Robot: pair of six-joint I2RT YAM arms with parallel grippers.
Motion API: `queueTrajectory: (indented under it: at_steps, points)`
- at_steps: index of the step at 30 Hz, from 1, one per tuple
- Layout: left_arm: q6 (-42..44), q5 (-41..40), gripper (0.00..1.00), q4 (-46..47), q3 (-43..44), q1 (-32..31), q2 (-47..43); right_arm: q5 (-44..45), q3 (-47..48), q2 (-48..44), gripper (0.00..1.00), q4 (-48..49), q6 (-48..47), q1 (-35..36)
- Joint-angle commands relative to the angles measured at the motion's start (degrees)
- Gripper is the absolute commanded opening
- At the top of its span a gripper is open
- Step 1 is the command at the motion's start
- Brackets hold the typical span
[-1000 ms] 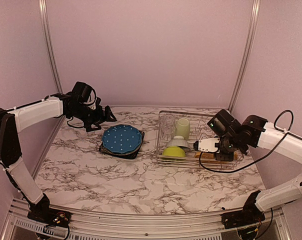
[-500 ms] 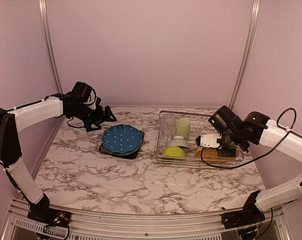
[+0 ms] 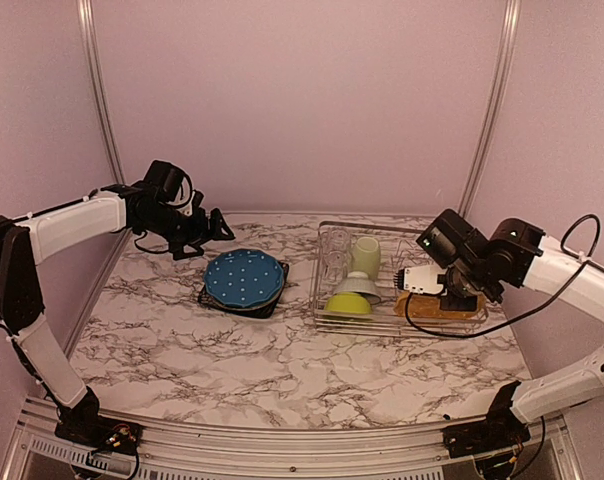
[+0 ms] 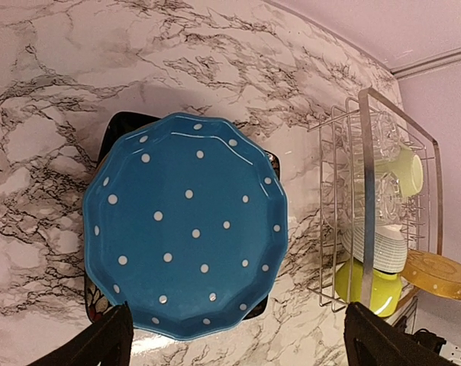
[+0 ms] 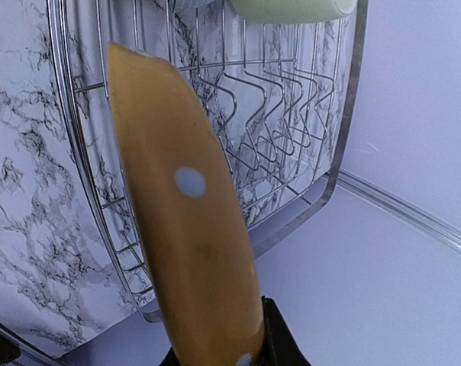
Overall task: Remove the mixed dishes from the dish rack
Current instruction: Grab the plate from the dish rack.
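left claw (image 3: pixel 215 227): wide apart, holding nothing, hanging over the far left of the surface (image 3: pixel 282 370), just beside the plates.
dark square plate (image 3: pixel 208 296): flat on the surface, left of centre, mostly covered.
blue plate (image 3: pixel 244 277): white-dotted, lying on top of the dark square plate.
dish rack (image 3: pixel 382 327): on the surface, right of centre.
clear glass (image 3: pixel 334 250): far left part of the rack.
pale green mug (image 3: pixel 365 253): just right of the glass.
small white bowl (image 3: pixel 355 285): upside down, touching the lime green bowl (image 3: pixel 348 303) near it.
orange dotted plate (image 5: pixel 185 229): over the right part of the rack, tilted.
right claw (image 3: pixel 454 298): narrow, clamped on the orange plate's rim.
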Motion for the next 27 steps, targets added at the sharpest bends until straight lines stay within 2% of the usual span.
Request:
queueTrajectory:
  at_steps: [1,11,21,27]
  points:
    - [1.0,0.74,0.99,0.01,1.89,0.42,1.06,11.43,4.95,-2.68,0.0,5.16,-0.66,1.3]
    - [1.49,2.15,0.99,0.11,3.28,1.08,1.75,15.58,10.28,-2.65,0.0,6.53,-1.64,3.22]
    - [2.76,2.46,0.99,-0.51,4.92,2.08,2.62,14.09,16.39,-1.32,0.0,5.38,0.19,3.94]
    - [2.74,2.06,0.99,3.22,3.93,2.87,-0.17,10.94,19.22,-2.5,0.0,13.42,1.73,3.93]
